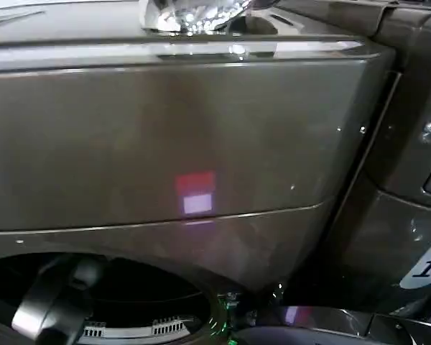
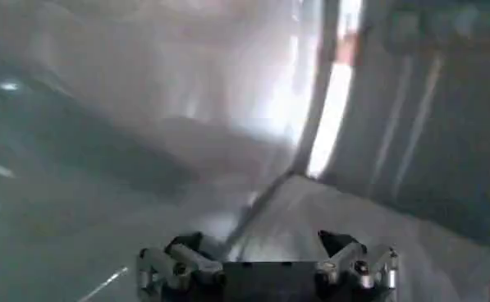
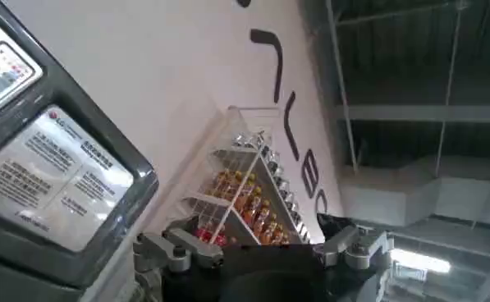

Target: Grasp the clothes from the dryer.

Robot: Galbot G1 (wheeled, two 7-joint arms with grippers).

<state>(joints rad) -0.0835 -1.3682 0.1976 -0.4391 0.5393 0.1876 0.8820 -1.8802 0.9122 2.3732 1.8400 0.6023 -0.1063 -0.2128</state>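
Bronze-brown metal fills the head view: the dryer (image 1: pixel 165 136), front panel w/ a small red-and-white reflection near centre. Low left is its dark round opening (image 1: pixel 108 302), w/ the left arm (image 1: pixel 50 309) reaching down into it; a pale ribbed strip sits at the opening's lower edge. On top of the dryer, a shiny clear object (image 1: pixel 194 14). Far right, a white sticker (image 1: pixel 427 266) marked "1" on the brown front of the neighbouring machine.

Left wrist view: left gripper (image 2: pixel 265 250), fingers apart, nothing between them, inside the drum (image 2: pixel 105 139) — smooth pale curved wall, bright slit of light ahead. Clothes can't be made out there.

Right wrist view: right gripper (image 3: pixel 261 246) held up in open air, fingers apart, empty. Beside it a grey machine corner w/ an LG label (image 3: pixel 56 180), a white wall w/ dark lettering (image 3: pixel 294 123), a clear rack of bottles (image 3: pixel 245 197); open ceiling beyond.
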